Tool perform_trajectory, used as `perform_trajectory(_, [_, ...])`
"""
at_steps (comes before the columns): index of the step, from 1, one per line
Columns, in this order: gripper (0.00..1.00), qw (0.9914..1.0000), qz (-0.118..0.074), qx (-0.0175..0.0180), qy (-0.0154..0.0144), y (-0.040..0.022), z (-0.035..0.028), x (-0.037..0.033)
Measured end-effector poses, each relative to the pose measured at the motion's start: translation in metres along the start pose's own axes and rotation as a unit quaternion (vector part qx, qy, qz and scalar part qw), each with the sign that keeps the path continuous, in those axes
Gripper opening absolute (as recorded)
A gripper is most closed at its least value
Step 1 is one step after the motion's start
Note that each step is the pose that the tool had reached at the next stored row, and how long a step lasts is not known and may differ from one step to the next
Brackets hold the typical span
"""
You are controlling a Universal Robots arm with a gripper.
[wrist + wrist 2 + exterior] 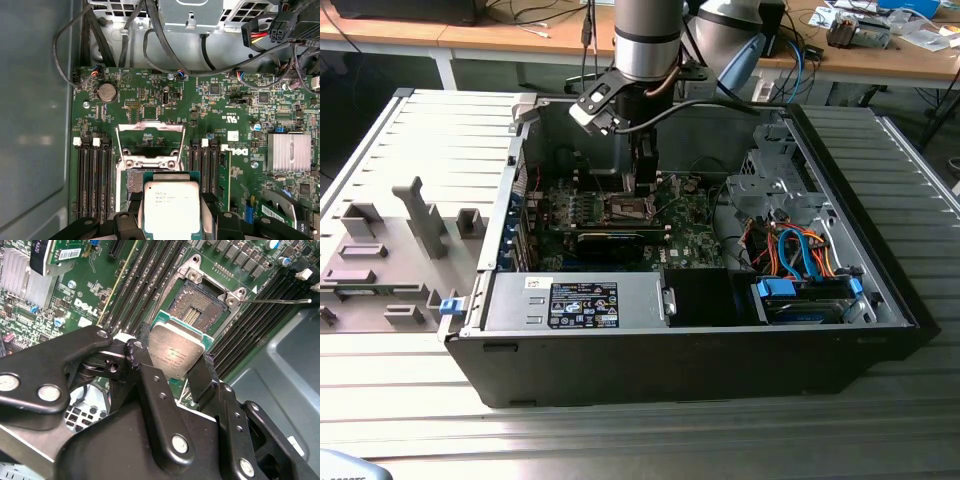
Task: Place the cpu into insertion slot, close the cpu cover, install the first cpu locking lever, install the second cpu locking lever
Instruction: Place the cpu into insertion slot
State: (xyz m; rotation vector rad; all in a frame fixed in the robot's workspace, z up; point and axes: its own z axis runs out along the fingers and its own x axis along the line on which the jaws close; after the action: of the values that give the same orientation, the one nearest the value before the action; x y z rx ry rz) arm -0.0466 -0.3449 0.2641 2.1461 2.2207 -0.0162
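Note:
My gripper is shut on the cpu, a silvery square chip with a green edge, pinched by two opposite sides between the black fingers. The cpu hangs tilted just above and beside the insertion slot, whose brownish contact field lies bare. In the first wrist view the cpu covers most of the insertion slot. The cpu cover is swung open, away from the socket. A thin locking lever sticks out sideways. In the exterior view the gripper reaches down into the case over the socket.
Black memory slots flank the socket on both sides. A finned heat sink and a long black card sit nearby. Cables run along the board's edge. The open case wall, drive cage and power supply hem in the board.

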Motion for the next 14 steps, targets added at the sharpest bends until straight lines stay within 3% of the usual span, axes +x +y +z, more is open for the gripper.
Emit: perform_trajectory(14, [0.55,1.0,0.0,0.0,0.0,-0.0001,0.0034,0.0002])
